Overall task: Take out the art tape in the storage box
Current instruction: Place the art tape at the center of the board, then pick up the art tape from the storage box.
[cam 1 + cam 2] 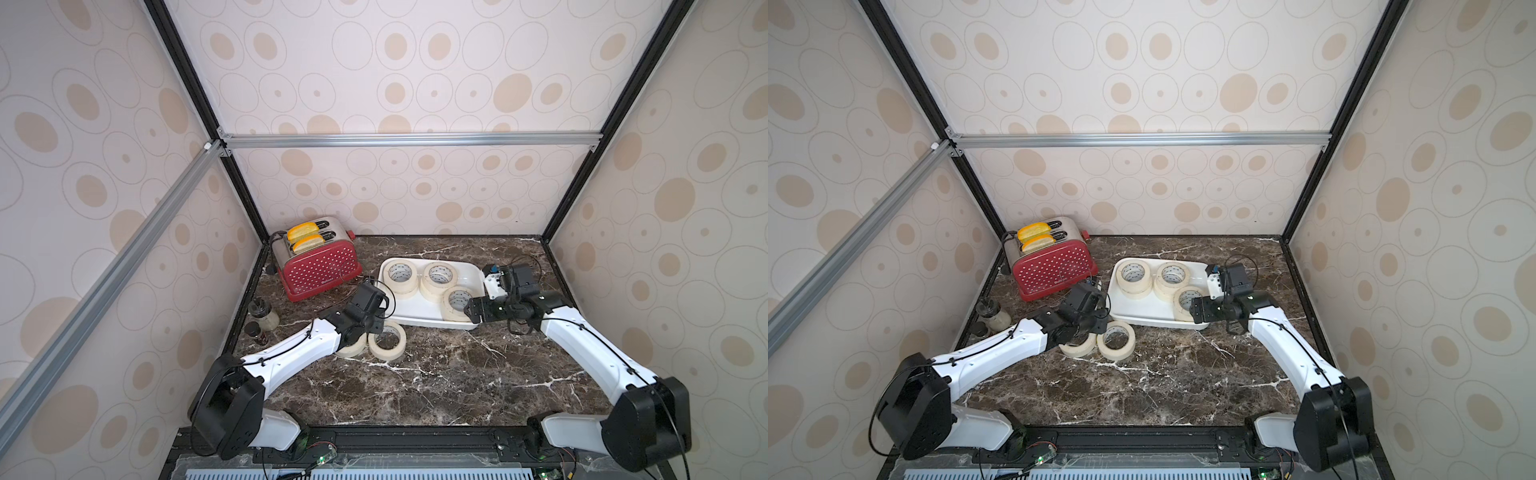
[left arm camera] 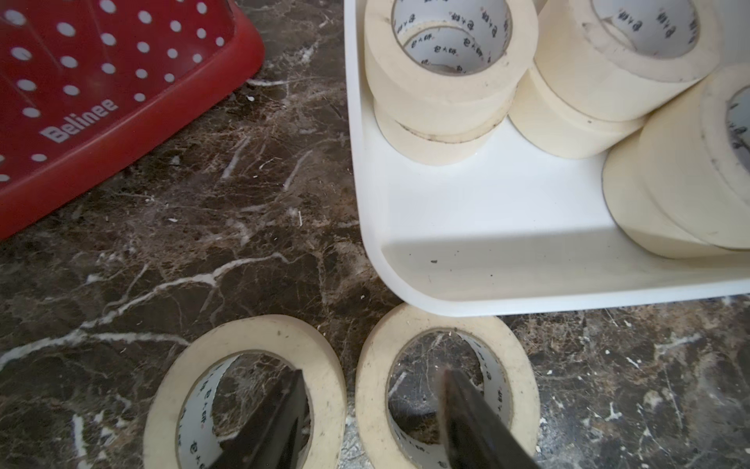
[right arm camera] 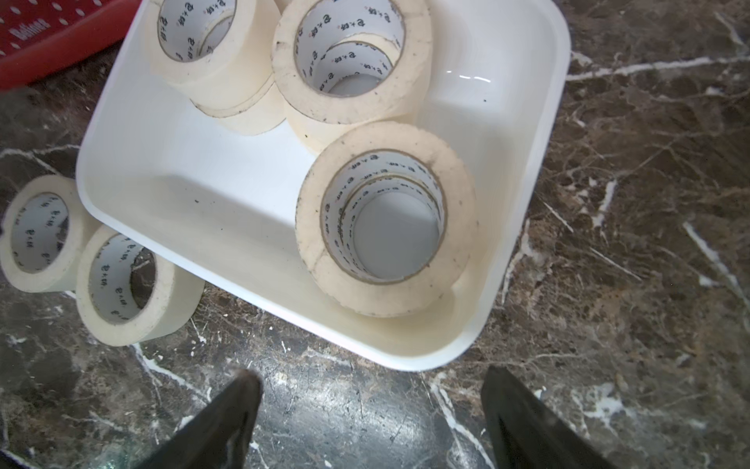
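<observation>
Mostly matte tape rings (image 3: 385, 136), glossy tray (image 3: 227, 170)

Marble table (image 1: 415, 374): toaster (image 1: 318, 270), storage box (image 1: 415, 319), rolls (image 1: 387, 341)

Three art tape stacks (image 1: 1122, 283) in storage box (image 1: 1142, 311); two rolls (image 1: 1117, 355) outside on table (image 1: 1183, 382).

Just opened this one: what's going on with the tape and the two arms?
The robot is emptying the storage box of art tape. Two rolls already lie side by side on the marble table just outside it. The left claw is open over them, gripping neither. Three stacks of two remain in the box. The right claw is open and empty near the box's corner.
</observation>
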`<state>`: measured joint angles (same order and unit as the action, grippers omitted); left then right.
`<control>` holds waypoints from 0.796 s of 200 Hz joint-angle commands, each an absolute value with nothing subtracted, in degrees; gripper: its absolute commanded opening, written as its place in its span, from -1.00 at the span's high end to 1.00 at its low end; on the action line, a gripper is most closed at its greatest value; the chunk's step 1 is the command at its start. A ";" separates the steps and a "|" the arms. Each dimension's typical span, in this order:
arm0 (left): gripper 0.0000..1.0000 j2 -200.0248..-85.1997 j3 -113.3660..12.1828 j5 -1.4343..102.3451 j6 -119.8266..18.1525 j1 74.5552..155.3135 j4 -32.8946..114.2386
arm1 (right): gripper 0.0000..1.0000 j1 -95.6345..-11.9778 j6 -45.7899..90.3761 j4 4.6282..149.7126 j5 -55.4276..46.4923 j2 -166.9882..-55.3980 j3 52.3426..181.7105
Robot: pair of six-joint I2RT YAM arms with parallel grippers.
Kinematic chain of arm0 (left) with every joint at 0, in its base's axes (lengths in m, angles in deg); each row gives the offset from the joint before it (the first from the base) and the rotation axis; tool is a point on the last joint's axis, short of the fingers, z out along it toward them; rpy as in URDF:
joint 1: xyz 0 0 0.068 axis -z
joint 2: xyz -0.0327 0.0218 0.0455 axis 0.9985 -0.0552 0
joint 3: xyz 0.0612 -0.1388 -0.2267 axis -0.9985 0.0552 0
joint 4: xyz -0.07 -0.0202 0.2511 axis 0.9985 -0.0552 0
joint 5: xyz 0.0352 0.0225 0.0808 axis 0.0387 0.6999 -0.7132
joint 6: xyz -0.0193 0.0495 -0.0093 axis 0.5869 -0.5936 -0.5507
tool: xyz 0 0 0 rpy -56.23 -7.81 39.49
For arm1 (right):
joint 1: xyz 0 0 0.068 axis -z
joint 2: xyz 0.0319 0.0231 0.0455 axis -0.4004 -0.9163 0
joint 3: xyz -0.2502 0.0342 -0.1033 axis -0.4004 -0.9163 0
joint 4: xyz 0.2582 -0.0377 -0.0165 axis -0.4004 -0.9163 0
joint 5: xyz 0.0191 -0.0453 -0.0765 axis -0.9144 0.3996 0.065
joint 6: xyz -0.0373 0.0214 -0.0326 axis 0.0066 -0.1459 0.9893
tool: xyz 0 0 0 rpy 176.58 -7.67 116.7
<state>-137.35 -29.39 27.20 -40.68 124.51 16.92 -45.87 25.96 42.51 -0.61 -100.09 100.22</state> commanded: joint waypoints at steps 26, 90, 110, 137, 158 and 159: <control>-0.45 -129.01 -24.31 25.80 -41.38 124.63 13.58 | -0.67 -51.17 31.93 36.78 4.63 -110.70 108.95; -0.98 -118.09 -18.90 24.51 -43.51 124.62 14.96 | -0.50 -52.70 33.80 36.93 4.70 -121.28 115.71; -0.98 -115.83 -17.77 25.18 -43.38 124.64 16.11 | -0.44 -52.88 34.32 37.28 4.69 -123.52 116.85; -0.98 -113.33 -17.17 26.01 -43.27 124.61 16.71 | -0.33 -52.97 34.94 37.23 4.63 -125.78 118.14; -0.98 -111.73 -17.13 25.53 -43.46 124.65 16.41 | -0.20 -53.29 35.37 37.43 5.06 -126.73 118.43; -0.98 -111.69 -17.17 25.50 -43.45 124.64 16.38 | -0.19 -53.30 35.42 37.40 5.06 -126.78 118.46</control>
<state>-113.73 -17.21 25.91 -42.41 124.51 15.72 -52.62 34.31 38.05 4.44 -125.66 116.96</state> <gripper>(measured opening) 0.991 0.632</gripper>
